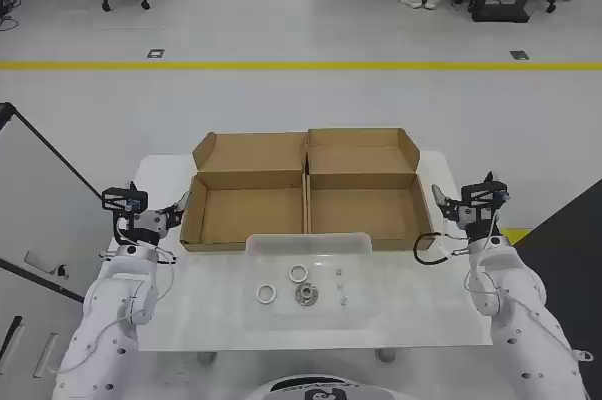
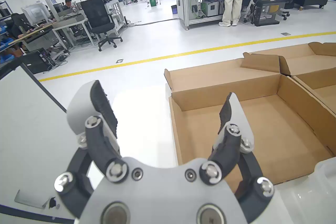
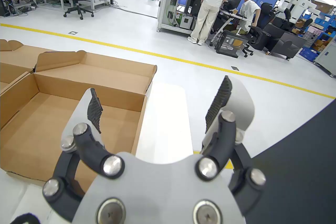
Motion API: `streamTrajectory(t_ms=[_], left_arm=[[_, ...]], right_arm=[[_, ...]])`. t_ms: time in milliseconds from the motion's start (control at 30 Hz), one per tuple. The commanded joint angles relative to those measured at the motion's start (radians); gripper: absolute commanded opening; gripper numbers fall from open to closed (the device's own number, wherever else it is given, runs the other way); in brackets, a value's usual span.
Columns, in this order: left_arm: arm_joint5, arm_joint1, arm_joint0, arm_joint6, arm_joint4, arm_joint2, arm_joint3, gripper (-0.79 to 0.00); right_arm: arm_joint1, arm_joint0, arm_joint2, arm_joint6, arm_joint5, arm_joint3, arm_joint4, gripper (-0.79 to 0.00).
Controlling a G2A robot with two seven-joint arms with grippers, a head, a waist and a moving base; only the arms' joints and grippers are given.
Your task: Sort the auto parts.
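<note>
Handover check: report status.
Left gripper open, right gripper open, both empty. Parts in tray, none in boxes. Nothing in the way.

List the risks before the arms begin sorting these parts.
1. The small screws in the clear tray look tiny against the open left end effector and right end effector; they may slip.
2. The flanged part lies close to a ring; a grasp could nudge both.
3. The front walls of the cardboard boxes rise right behind the tray; a low carry might clip them.
</note>
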Motion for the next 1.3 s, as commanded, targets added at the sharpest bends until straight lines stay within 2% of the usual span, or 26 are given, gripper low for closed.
streamTrajectory(t_ms=[0,267,433,700,867,1067,1267], left_arm=[[0.000,0.000,0.000,0.000,0.000,0.000,0.000,-0.001],[0.000,0.000,0.000,0.000,0.000,0.000,0.000,0.000],[0.000,0.000,0.000,0.000,0.000,0.000,0.000,0.000],[0.000,0.000,0.000,0.000,0.000,0.000,0.000,0.000],[0.000,0.000,0.000,0.000,0.000,0.000,0.000,0.000],[0.000,0.000,0.000,0.000,0.000,0.000,0.000,0.000],[0.000,0.000,0.000,0.000,0.000,0.000,0.000,0.000]], right_arm=[[0.000,0.000,0.000,0.000,0.000,0.000,0.000,0.000],[0.000,0.004,0.002,-0.005,-0.009,-0.017,0.000,0.000],[0.010,-0.031,0.053,0.041,-0.123,-0.144,-0.023,0.000],[0.029,-0.125,0.182,0.252,-0.370,-0.385,0.049,0.000],[0.040,-0.160,0.249,0.396,-0.515,-0.485,0.119,0.000],[0.055,-0.156,0.288,0.572,-0.660,-0.537,0.215,0.000],[0.074,-0.101,0.258,0.737,-0.768,-0.538,0.313,0.000]])
